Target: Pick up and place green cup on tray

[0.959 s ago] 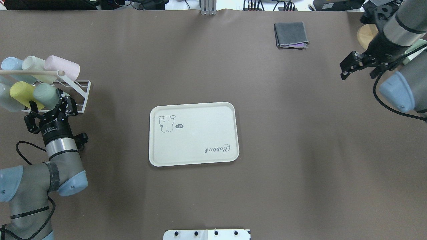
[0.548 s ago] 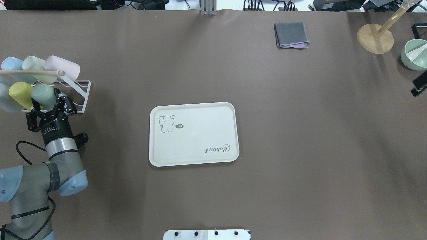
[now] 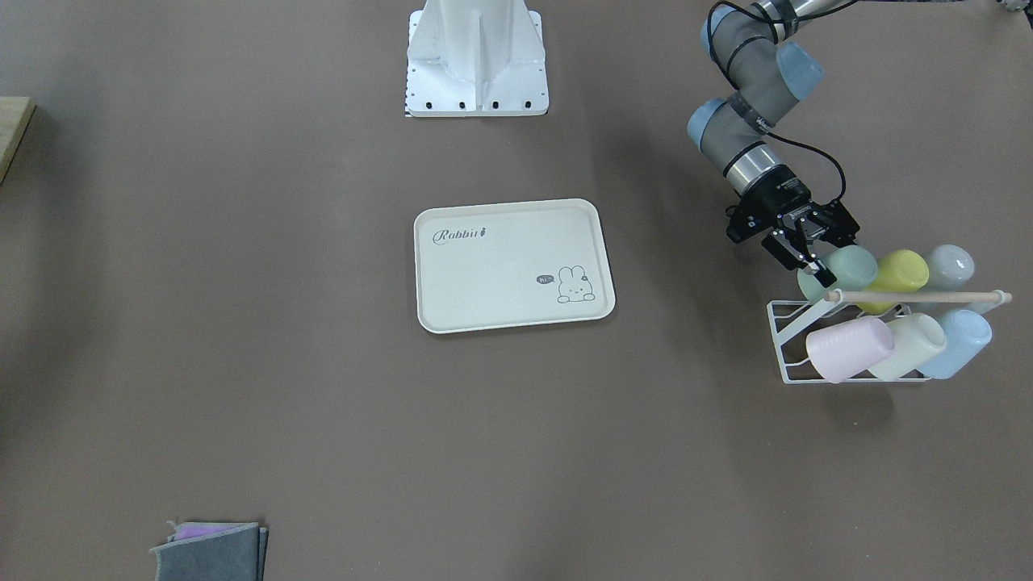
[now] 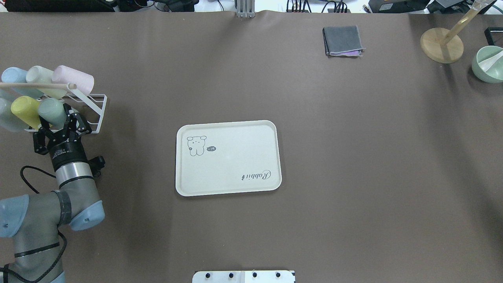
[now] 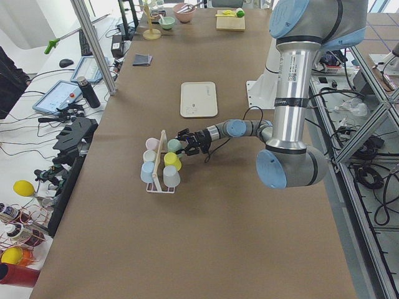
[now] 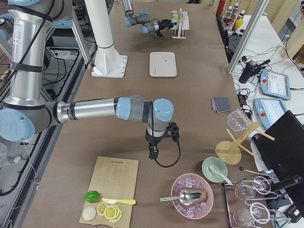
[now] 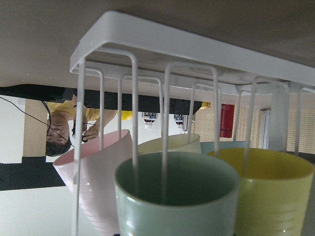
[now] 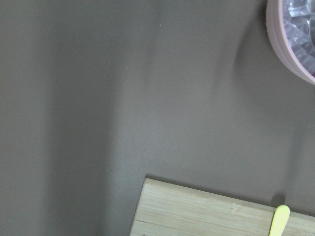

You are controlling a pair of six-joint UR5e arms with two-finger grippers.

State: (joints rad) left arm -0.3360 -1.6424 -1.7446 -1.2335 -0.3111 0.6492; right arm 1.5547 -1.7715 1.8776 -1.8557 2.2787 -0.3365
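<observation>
The green cup (image 4: 50, 109) hangs upside down, tilted, on the white wire rack (image 4: 96, 106) at the table's left edge, next to a yellow-green cup (image 4: 24, 110). My left gripper (image 4: 57, 120) is partly closed, its fingers at the cup's mouth end; I cannot tell if they touch it. The left wrist view shows the green cup's open rim (image 7: 177, 196) close up, behind the rack wires. The cream tray (image 4: 235, 137) lies mid-table, nothing on it. My right gripper (image 6: 152, 154) shows only in the exterior right view, low over the table; it is open.
Several other pastel cups fill the rack, among them a pink one (image 4: 74, 78). A folded grey cloth (image 4: 343, 41), a wooden stand (image 4: 442, 45) and a green bowl (image 4: 487, 63) are at the far right. A cutting board (image 6: 114, 190) and a pink bowl (image 6: 192, 195) lie near the right arm.
The right arm has left the overhead view. My left gripper has closed partway at the green cup in the rack.
</observation>
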